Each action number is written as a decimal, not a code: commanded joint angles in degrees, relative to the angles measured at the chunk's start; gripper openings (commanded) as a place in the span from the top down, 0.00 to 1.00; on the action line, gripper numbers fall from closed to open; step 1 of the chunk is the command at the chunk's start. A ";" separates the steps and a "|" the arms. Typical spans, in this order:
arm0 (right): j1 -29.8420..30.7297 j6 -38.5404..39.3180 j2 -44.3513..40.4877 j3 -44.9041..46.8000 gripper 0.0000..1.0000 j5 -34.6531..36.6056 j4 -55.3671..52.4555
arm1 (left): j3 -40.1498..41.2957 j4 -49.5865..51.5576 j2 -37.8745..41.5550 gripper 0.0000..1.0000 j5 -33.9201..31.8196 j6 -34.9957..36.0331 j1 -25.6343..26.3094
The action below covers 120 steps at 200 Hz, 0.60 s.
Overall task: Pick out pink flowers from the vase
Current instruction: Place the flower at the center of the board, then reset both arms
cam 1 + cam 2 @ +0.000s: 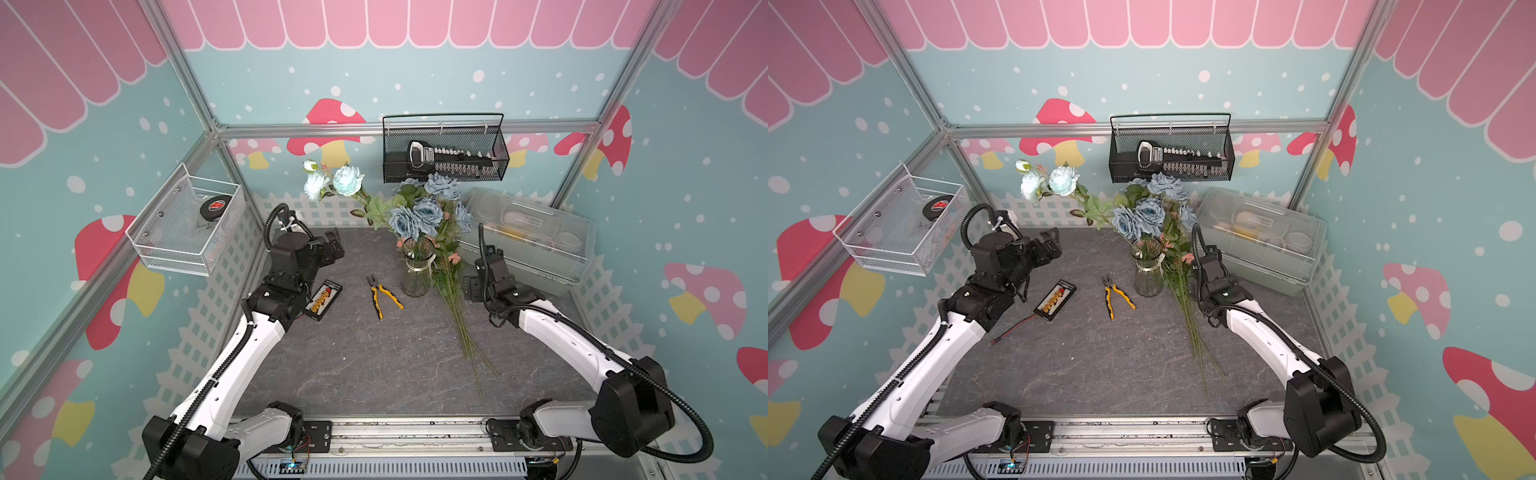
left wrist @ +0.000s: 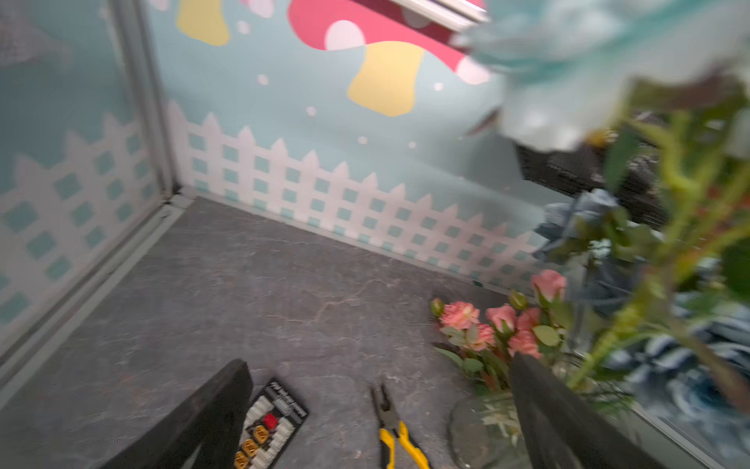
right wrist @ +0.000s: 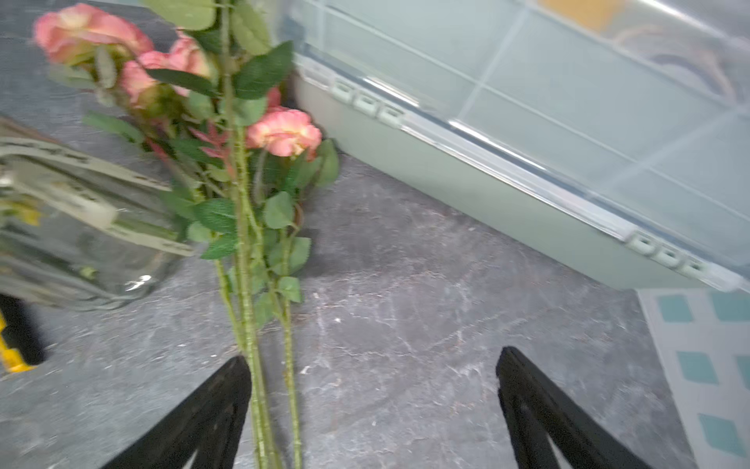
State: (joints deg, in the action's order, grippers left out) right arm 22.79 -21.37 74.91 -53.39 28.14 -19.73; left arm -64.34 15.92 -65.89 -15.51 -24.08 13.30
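Here the pink flowers (image 3: 284, 132), coral-pink artificial roses on long thin green leafy stems, lie on the dark grey stone-look table (image 1: 353, 365). They sit just beside the small clear ribbed glass vase (image 1: 417, 276), on its right. Their blooms point toward the back, between the vase and the large translucent lidded plastic box (image 1: 532, 232), and their stems run toward the front edge. A small pink bud also shows at the vase's rim on its left in a top view; I cannot tell whether its stem stands inside.

The right gripper (image 3: 371, 357) is well above the table, just right of the stems, with its jaws wide apart, gripping nothing; the stems pass just beside one finger (image 3: 219, 402).

Dusty-blue fabric roses (image 1: 419, 214) stand in the vase, and pale aqua-white ruffled blooms (image 1: 347, 180) lean out to the left.

Yellow-handled pliers (image 1: 382, 295) lie left of the vase, then a black board with yellow connectors (image 1: 323, 300).

The left gripper (image 2: 377, 361) is raised near the back left, jaws spread and empty.
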 commanded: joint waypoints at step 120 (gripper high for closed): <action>-10.81 20.69 5.22 28.54 0.01 12.99 61.94 | 30.95 -34.02 -10.61 0.01 -11.49 8.99 -16.81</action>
State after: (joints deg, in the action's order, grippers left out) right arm 14.04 -2.09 78.04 -26.44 42.70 32.05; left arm -35.11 -6.96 -75.77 -24.88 -17.23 -3.27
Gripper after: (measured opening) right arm 0.986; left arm 0.992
